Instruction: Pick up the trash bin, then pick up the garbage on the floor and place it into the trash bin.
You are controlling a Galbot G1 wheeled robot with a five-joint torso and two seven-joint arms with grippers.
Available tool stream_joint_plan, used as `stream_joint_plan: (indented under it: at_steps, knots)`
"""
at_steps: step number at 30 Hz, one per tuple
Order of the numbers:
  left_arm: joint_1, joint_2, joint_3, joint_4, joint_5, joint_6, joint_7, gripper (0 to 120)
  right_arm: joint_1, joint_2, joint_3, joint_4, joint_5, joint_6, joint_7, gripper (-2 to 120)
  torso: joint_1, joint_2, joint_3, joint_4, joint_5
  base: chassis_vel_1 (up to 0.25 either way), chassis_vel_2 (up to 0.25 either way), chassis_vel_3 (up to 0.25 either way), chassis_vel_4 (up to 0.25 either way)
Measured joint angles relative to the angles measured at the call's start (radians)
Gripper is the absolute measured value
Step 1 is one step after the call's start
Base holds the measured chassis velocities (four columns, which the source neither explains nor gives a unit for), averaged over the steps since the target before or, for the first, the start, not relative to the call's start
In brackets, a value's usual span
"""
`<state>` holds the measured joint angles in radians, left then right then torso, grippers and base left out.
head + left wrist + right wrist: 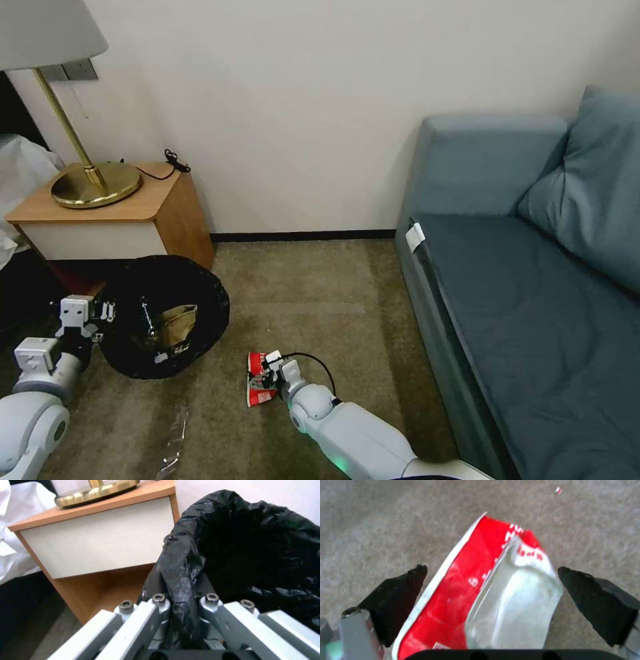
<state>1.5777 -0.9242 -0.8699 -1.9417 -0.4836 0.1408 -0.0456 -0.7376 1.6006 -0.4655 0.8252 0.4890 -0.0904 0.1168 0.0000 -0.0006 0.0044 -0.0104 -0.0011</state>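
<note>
Right hand (491, 580) apart astride red-and-white wrapper (480, 590) lying lengthwise; left hand (181, 605) clamps trash bin (163, 317) rim

The left gripper (107, 312) holds the trash bin (163, 317) by its rim; the right gripper (265, 373) hovers at the red-and-white wrapper (257, 387) on the floor (300, 300).

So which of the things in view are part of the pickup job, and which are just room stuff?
Job:
- trash bin, its rim clamped by the left gripper
- red-and-white wrapper on the floor, between the open right gripper fingers
- clear bottle
- brown paper bag in the bin

Lying about:
- nightstand
- brass lamp
- sofa
</note>
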Motion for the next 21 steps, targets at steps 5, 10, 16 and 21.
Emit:
stream_joint_plan:
  at_steps: [5, 10, 16, 21]
  knots:
    - [0.002, 0.0, 0.001, -0.001, 0.001, -0.001, 0.0, 4, -0.017, 0.008, 0.003, -0.022, -0.013, 0.017, -0.022, 100, 0.0, 0.0, 0.0, 0.0, 0.0, 0.0, 0.0, 0.0, 0.0]
    - [0.008, 0.007, 0.001, -0.009, 0.0, -0.001, -0.004, 4, -0.021, 0.008, 0.003, -0.047, -0.021, 0.037, -0.046, 100, 0.0, 0.0, 0.0, -0.0002, 0.0, 0.0, 0.0, 0.0, 0.0]
    - [0.023, 0.0, -0.004, -0.014, 0.0, -0.001, -0.003, 4, -0.021, 0.008, -0.017, -0.04, -0.015, 0.039, -0.058, 100, 0.0, 0.0, 0.0, 0.0001, 0.0, 0.0, 0.0, 0.0, 0.0]
    - [0.022, -0.001, -0.004, -0.013, 0.0, -0.002, -0.003, 4, -0.021, 0.008, -0.028, -0.049, -0.012, 0.045, -0.064, 100, 0.0, 0.0, 0.0, 0.0, 0.0001, 0.0, 0.0, 0.0, 0.0]
